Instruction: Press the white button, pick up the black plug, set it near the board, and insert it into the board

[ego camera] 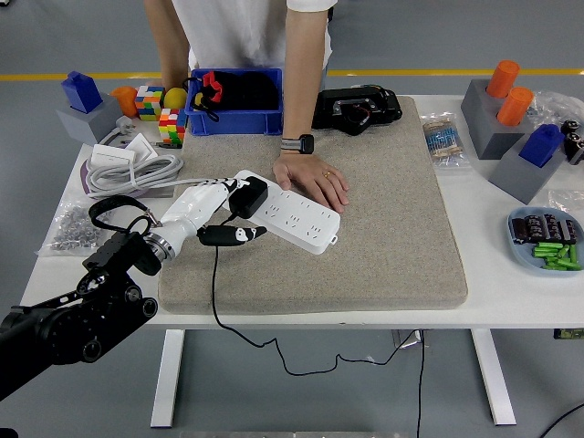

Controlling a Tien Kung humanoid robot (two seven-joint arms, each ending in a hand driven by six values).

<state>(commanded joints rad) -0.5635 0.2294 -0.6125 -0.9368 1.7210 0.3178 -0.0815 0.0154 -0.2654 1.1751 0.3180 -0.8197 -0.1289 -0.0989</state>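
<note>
The left hand (212, 212), open, pushes at the black plug (248, 197) on the far-left end of the white board (290, 213). A person's hand (313, 180) presses flat on the board's far edge, a blue bin (234, 113) behind.

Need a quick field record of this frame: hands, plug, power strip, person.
left hand: open, upper finger against black plug, over the mat's left part
right hand: not in view
black plug: tilted at the power strip's left end; whether seated cannot be told
power strip: white, lying diagonally on the grey mat
person's hand: flat on the mat, at the strip's far edge
cable: runs from the plug over the table's near edge
</note>
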